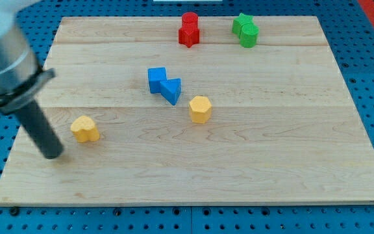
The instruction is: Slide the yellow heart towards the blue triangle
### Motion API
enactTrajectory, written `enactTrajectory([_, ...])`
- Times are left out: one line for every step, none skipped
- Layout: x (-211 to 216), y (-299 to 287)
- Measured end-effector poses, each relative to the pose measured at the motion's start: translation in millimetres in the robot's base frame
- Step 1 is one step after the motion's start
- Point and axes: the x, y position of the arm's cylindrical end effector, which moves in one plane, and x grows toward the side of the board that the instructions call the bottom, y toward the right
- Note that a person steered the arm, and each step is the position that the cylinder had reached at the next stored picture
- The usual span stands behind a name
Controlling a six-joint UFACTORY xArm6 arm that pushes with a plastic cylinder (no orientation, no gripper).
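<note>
The yellow heart lies on the wooden board at the view's left. The blue triangle lies near the middle of the board, touching a blue cube on its upper left. My tip rests on the board just left of and below the yellow heart, a small gap apart from it. The dark rod rises from it toward the view's upper left.
A yellow hexagon lies right of and below the blue triangle. A red cylinder and red star sit together at the top middle. A green star and a green cylinder sit together at the top right.
</note>
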Motion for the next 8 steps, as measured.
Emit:
enactTrajectory([-29,31])
enactTrajectory([-32,106])
enactTrajectory([-39,130])
enactTrajectory([17,132])
enactTrajectory([8,161])
enactTrajectory([-20,149])
enactTrajectory([-30,135])
enactTrajectory([-22,131])
